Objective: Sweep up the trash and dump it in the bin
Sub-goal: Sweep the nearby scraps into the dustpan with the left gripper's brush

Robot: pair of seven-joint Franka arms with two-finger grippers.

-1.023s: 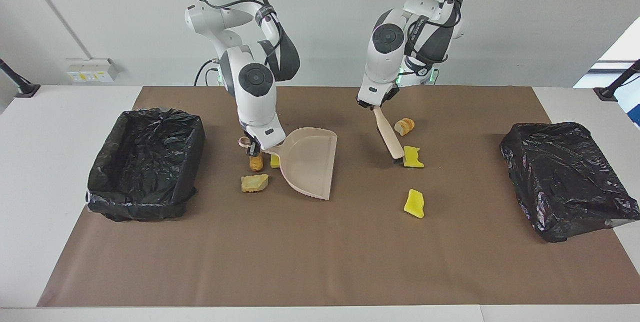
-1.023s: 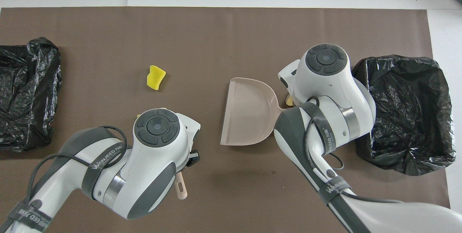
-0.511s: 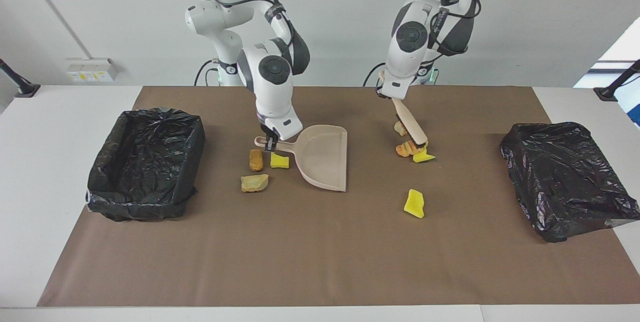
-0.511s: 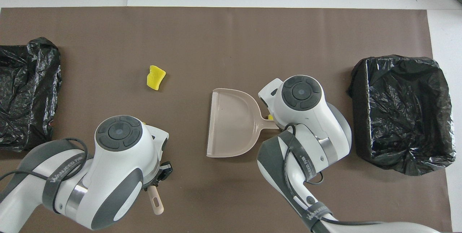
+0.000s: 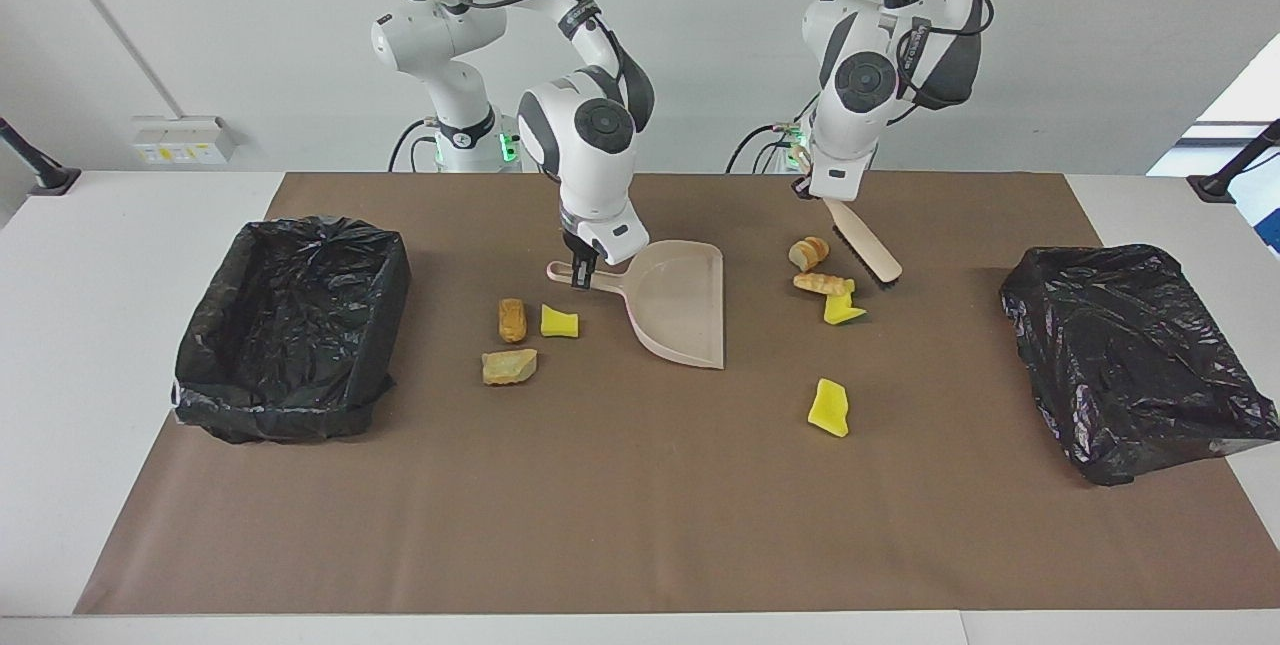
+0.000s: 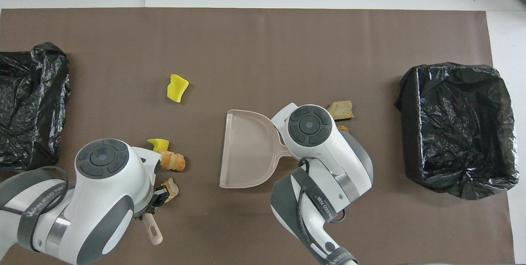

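The right jaws (image 5: 583, 272) are closed on the dustpan handle. The dustpan (image 5: 685, 303) is tilted, its open edge low over the mat (image 5: 640, 505) and turned toward the left arm's end of the tabletop (image 5: 90, 345).

The left jaws (image 5: 822, 195) are closed on the brush handle. The brush (image 5: 866, 247) slants down from them, its black bristles just above the mat.

Close under the right jaws three pieces of trash are seen: a brown lump (image 5: 512, 320), a yellow piece (image 5: 559, 322) beside it, and a tan chunk (image 5: 509, 366) farther from the robots. They lie beside the dustpan handle, on the side toward the right arm's end, and none is in the pan.

Just under the left jaws three more pieces are clustered beside the brush: a bread lump (image 5: 808, 252), an orange-brown stick (image 5: 824, 283) and a yellow wedge (image 5: 843, 309), the last two touching. A seventh piece, a yellow sponge (image 5: 829, 408), lies alone, farther from the robots than this cluster and well apart from both jaws.

Outward, a bag-lined bin (image 5: 292, 323) stands at the right arm's end, and a second bin (image 5: 1135, 355) at the left arm's end. No trash is seen in either.
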